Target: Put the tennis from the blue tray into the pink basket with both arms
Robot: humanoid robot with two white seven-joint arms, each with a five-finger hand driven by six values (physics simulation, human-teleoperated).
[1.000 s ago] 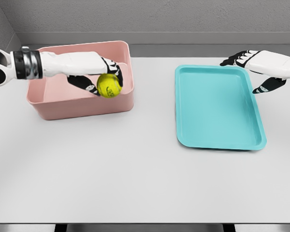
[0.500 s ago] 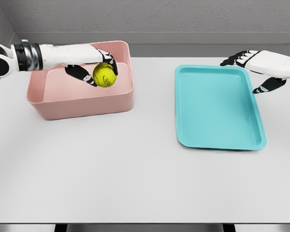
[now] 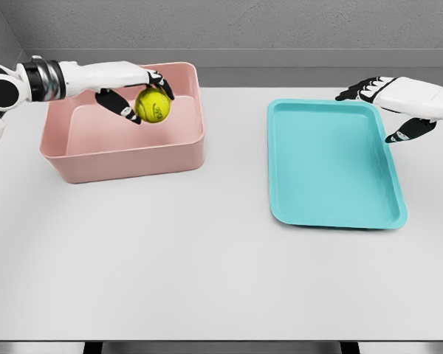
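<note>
Yellow-green tennis ball [image 3: 153, 105] sits in the left hand [image 3: 136, 94], fingers curled round it, thumb side under, dark fingertips over the top & far side. We see the ball held up over the inside of the pink basket [image 3: 125, 158], toward its far right part, not touching the floor of the basket as far as we can tell. Left arm comes in from the far left edge, white w/ a black-and-silver wrist ring, reaching across the basket's far left rim. Basket stands on the left half of the white table [image 3: 207, 265], well apart from the blue tray [image 3: 332, 214], which lies flat on the right half w/ its long side running near to far. Right hand [image 3: 387, 103] hangs over the tray's far right corner, fingers spread loose & holding nothing; one dark fingertip points down just beside the tray's right rim, others reach left along the far rim. We can't tell if any of them touch the tray.
</note>
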